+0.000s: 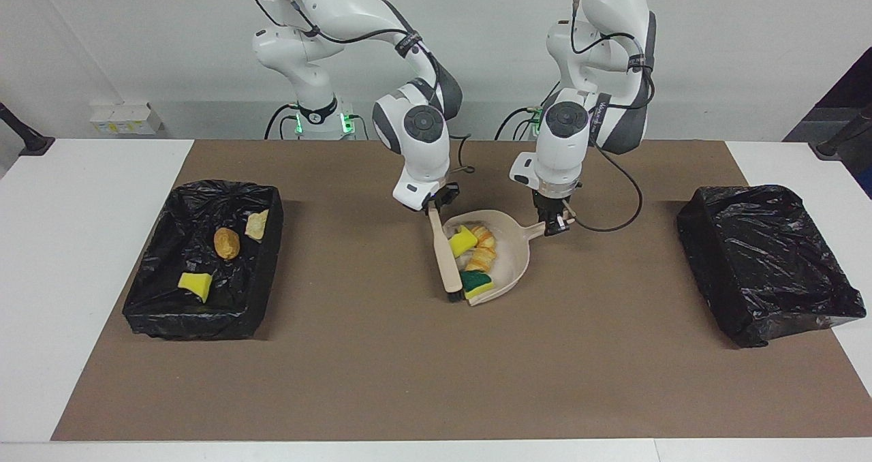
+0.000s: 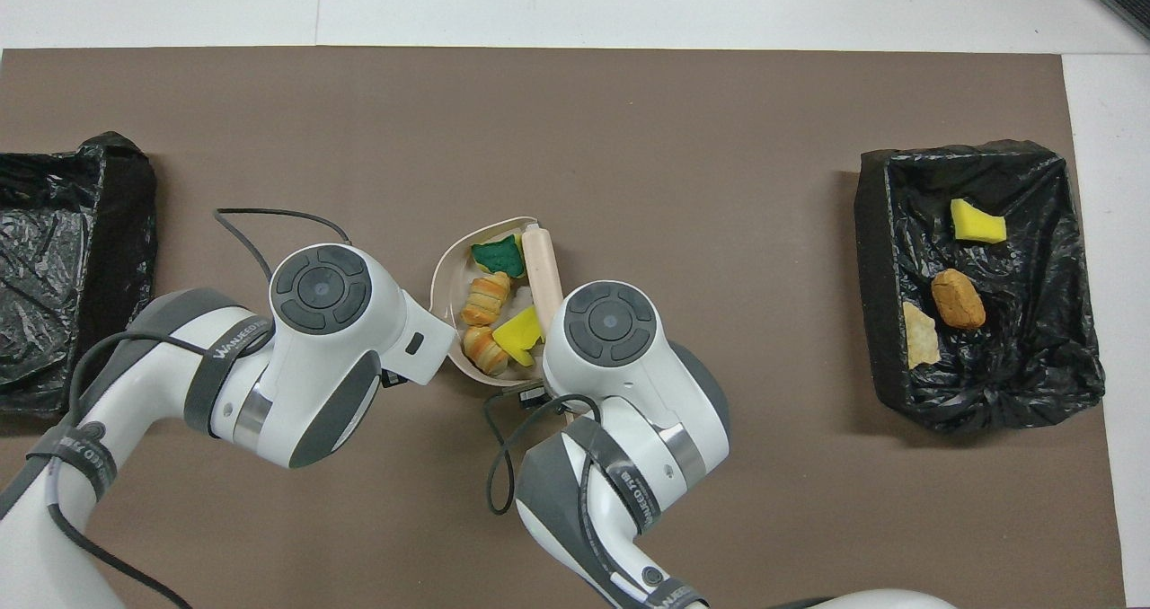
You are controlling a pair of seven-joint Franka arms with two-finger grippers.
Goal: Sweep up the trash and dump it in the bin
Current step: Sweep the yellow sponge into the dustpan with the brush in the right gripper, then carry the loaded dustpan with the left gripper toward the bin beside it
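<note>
- At the right arm's end of the table you have a rectangular bin lined with black plastic bag (image 1: 204, 191). Three pieces of the trash lie in it, each apart from the others: a yellow sponge bit (image 1: 195, 284), a brown bread-like lump (image 1: 227, 242) and a pale tan scrap (image 1: 257, 225) against the wall nearest the middle of the table.
- Your right gripper (image 1: 436, 202) hangs over the middle of the brown mat (image 1: 381, 380), fingers closed on the top of the beige long-handled brush (image 1: 444, 257). The brush slants down along the dustpan's open edge, its dark bristles at the end farther from the robots.
- Just beside the brush is the beige plastic dustpan (image 1: 511, 254), holding the other four scraps: a yellow sponge wedge (image 1: 462, 240) touching the brush, two tan-orange bread-like lumps (image 1: 484, 259) packed together in the middle, and a green-topped yellow sponge (image 1: 475, 283) at the lip farther from the robots. Whether the pan rests on the mat or is raised off it, you cannot tell.
- Your left gripper (image 1: 555, 220) points straight down, its fingers pinched on the dustpan's short handle.
- At the left arm's end sits a second black-lined bin (image 1: 763, 257), well apart from the dustpan.
</note>
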